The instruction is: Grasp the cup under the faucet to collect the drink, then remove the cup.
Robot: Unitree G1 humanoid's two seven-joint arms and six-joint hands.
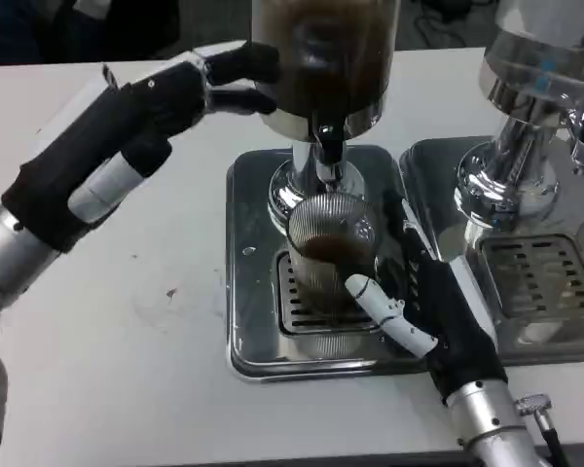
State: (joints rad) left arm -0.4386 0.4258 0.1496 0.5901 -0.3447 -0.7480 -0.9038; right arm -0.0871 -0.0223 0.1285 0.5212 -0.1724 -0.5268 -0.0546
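A: Where is the cup (328,255) placed?

B: It is seen upright on the slotted grate of the steel drip tray (253,302), directly below the black faucet (328,148) of the dark-filled drink dispenser (323,58). Brown liquid is visible inside the ribbed, clear cup, roughly up to the middle.

A: How is the right hand (419,297) positioned?

B: It is open around the cup from the right side. Black fingers are laid against the cup's far right wall, and a white thumb (378,304) is held across the lower front. The cup is not yet gripped by that hand.

A: And the left hand (200,83)?

B: It is raised at the upper left, with dark fingertips (248,68) reaching the side of the dispenser's container. Nothing is grasped there; the fingers are stretched forward rather than curled.

A: What else is noted?

B: A 2nd dispenser (535,88) with its own drip tray (540,282) stands to the right on the white table (107,341). A few small dark specks are seen on the table left of the first tray.
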